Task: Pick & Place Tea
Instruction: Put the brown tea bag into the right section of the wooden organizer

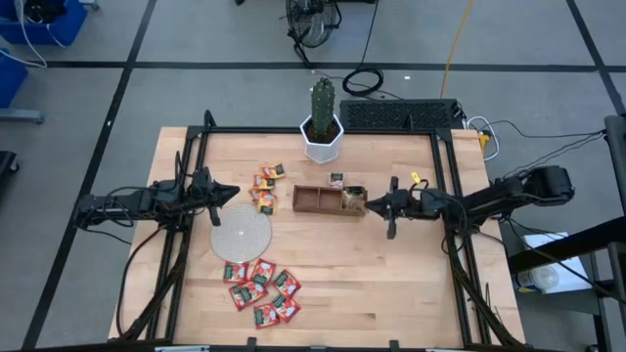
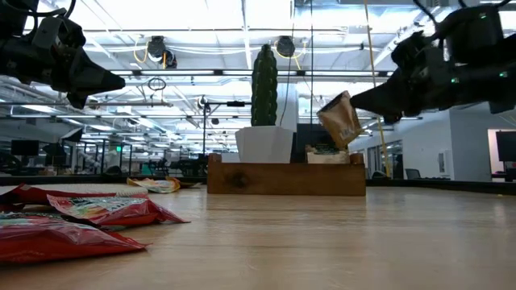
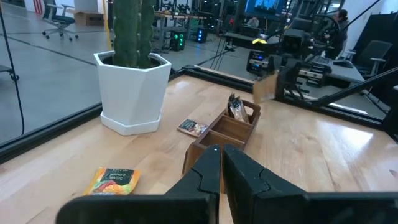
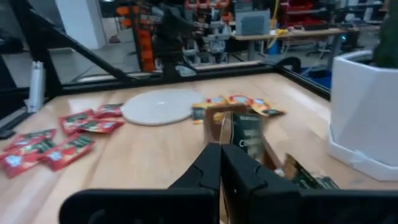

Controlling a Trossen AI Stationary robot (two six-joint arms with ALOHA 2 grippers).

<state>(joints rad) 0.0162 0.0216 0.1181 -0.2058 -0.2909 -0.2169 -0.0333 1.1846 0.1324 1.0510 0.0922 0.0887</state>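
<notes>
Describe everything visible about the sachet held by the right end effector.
The sachet is a small flat square packet, whitish-tan with dark print, papery looking. It hangs tilted in the air, pinched at one edge by the shut right end effector, just above the right end compartment of the long brown wooden tray. It touches nothing but the fingers. Another sachet of the same kind already stands in that compartment below it, and a third lies flat on the table behind the tray.

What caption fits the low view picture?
Right gripper holds a tea sachet above the brown tray; red sachets lie nearby.
</notes>
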